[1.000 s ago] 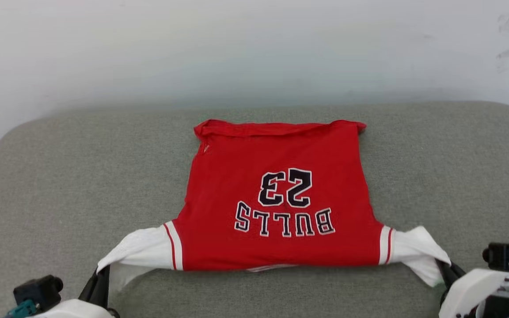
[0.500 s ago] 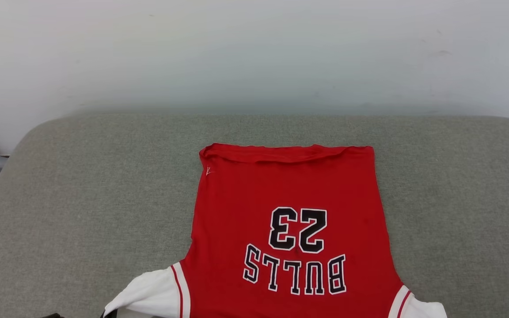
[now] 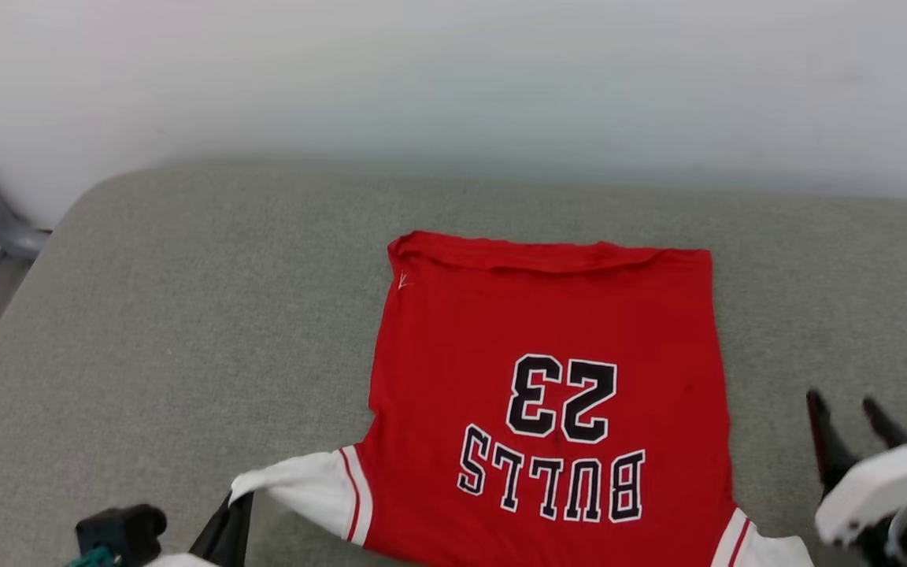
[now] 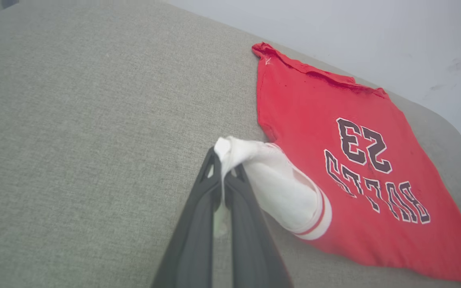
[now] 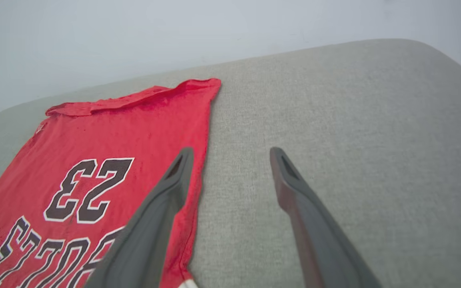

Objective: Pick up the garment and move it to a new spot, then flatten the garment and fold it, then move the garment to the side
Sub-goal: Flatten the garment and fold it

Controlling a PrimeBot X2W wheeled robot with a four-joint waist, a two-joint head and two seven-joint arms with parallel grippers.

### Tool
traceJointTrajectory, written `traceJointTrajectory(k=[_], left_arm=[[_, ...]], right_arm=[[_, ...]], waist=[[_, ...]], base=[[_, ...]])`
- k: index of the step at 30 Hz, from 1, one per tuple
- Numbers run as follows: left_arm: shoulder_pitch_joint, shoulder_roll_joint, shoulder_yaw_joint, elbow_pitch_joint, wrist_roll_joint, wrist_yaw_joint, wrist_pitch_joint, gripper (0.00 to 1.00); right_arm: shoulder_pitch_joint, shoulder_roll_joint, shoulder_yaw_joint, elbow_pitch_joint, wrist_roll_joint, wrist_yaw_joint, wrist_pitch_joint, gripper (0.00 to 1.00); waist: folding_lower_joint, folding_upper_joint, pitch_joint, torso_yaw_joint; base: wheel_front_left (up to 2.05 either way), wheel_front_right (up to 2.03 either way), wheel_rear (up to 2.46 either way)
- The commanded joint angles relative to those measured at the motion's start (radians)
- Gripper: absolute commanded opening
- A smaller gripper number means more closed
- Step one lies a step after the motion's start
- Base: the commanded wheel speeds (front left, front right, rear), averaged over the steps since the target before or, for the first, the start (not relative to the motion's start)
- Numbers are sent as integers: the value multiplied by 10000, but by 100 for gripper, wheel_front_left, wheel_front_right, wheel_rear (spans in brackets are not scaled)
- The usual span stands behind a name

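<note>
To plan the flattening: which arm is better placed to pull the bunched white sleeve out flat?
Left. The left pincer is shut on the white sleeve of the garment; the right pincer is open over the grey cushion beside the garment's other edge, holding nothing.

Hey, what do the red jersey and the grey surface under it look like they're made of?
The jersey: soft matte knit, likely cotton or polyester; it drapes and wrinkles at the hem. The grey surface: woven upholstery fabric, matte, with a fine visible weave and rounded, padded-looking corners.
</note>
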State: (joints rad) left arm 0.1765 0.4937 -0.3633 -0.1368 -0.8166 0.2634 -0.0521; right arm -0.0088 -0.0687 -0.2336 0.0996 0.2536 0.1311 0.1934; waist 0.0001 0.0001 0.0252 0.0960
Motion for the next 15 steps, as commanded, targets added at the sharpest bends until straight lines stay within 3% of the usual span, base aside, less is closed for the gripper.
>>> traceJointTrajectory(k=[1, 7, 15], left_arm=[[-331, -63, -37, -53, 111, -86, -108, 0], [-1172, -263, -271, -14, 315, -433, -259, 0], [-2367, -759, -640, 299, 569, -1040, -666, 0]], right_arm=[[-760, -236, -131, 389, -108, -7, -36, 100], [-3121, -832, -213, 2171, -130, -7, 482, 100], [-6354, -1818, 128, 4753, -74, -5, 2590, 100]], waist=[[-1, -1, 395, 243], [-1, -1, 1296, 730], [-1, -1, 2645, 1447]], base=[[0, 0, 0], [0, 0, 0], [0, 0, 0]])
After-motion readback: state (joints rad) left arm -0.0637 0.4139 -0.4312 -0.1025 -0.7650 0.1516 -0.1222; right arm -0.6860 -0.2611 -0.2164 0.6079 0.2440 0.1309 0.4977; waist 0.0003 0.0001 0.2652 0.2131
